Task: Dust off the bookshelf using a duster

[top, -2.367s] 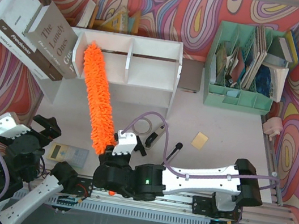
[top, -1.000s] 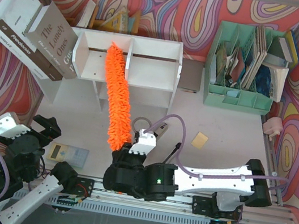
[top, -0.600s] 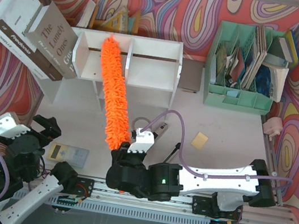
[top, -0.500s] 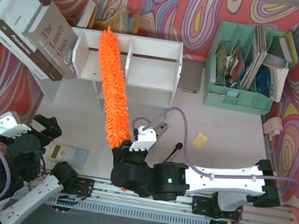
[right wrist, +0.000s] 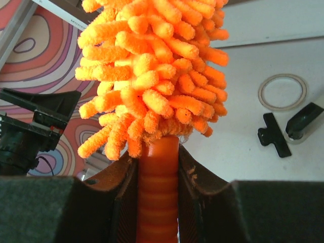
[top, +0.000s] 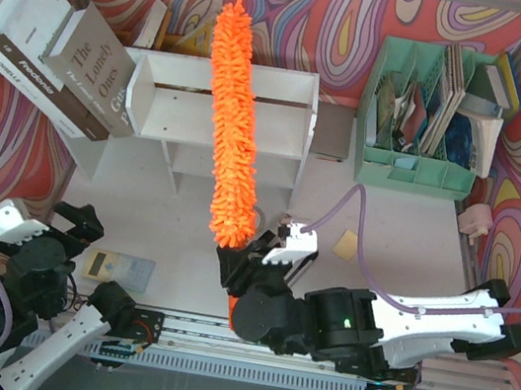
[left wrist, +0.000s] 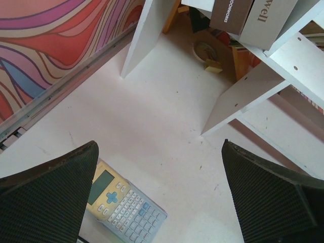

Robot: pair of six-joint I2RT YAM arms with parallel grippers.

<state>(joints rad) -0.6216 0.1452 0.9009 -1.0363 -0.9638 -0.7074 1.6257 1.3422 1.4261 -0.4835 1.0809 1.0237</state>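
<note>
The white bookshelf stands at the back middle of the table. Across it lies the long orange duster, over the divider, with its tip past the shelf's back edge. Whether the fluff touches the shelf top I cannot tell. My right gripper is shut on the duster's orange handle, just below the fluffy head. My left gripper rests at the near left, open and holding nothing. It faces the shelf's side panels.
A calculator lies by my left gripper. Large books lean against the shelf's left side. A mint-green file organizer stands at the back right. A tape ring, a black clip and a yellow note lie near my right arm.
My right arm has shifted right and pushed forward. The duster has swept from the shelf's left compartment to the divider, and its tip now reaches past the back edge. The left arm has not moved.
</note>
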